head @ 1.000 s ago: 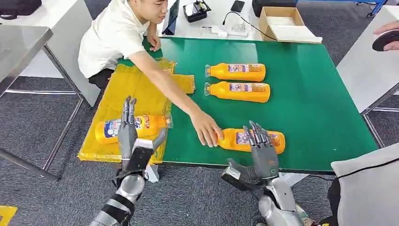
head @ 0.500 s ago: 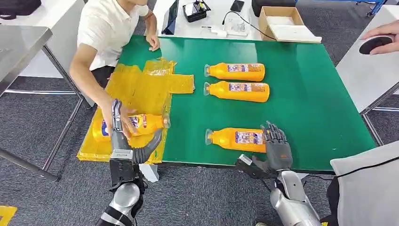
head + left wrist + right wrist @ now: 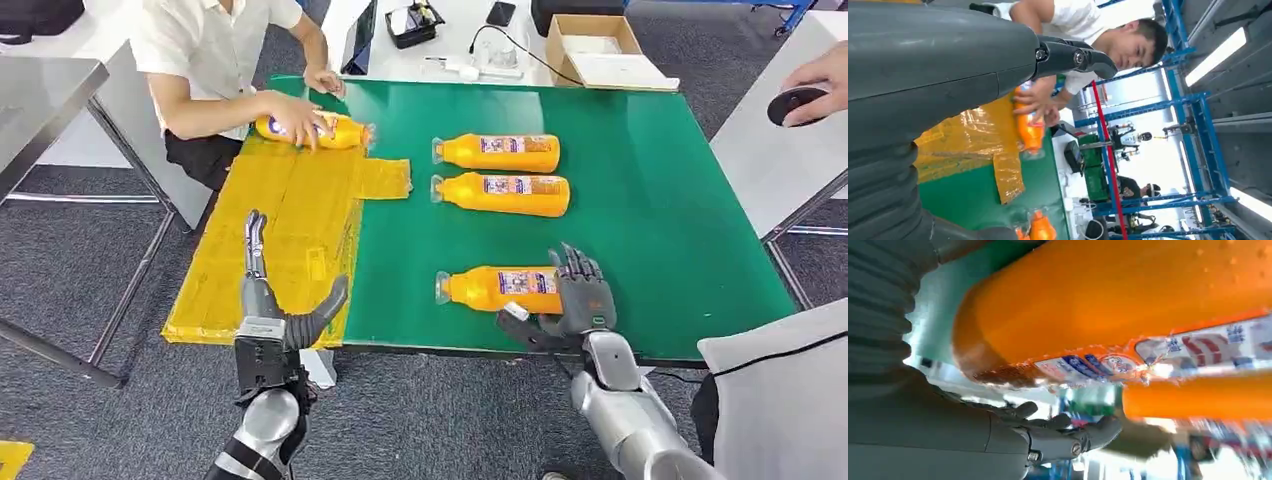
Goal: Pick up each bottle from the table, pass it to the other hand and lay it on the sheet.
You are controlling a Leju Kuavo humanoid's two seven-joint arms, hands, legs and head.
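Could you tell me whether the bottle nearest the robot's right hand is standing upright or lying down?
Lying on its side. The bottle rests lengthwise on the green table, cap pointing toward the yellow sheet.

i see my left hand (image 3: 268,305) raised at seven o'clock, fingers straight, thumb splayed, holding nothing. my right hand (image 3: 577,300) sits at five o'clock, fingers spread apart, thumb out, gripping nothing.

A person in a white shirt (image 3: 205,45) sits at the far left of the green surface (image 3: 660,210), beyond which lie a cardboard box (image 3: 598,45) and a phone (image 3: 497,13).
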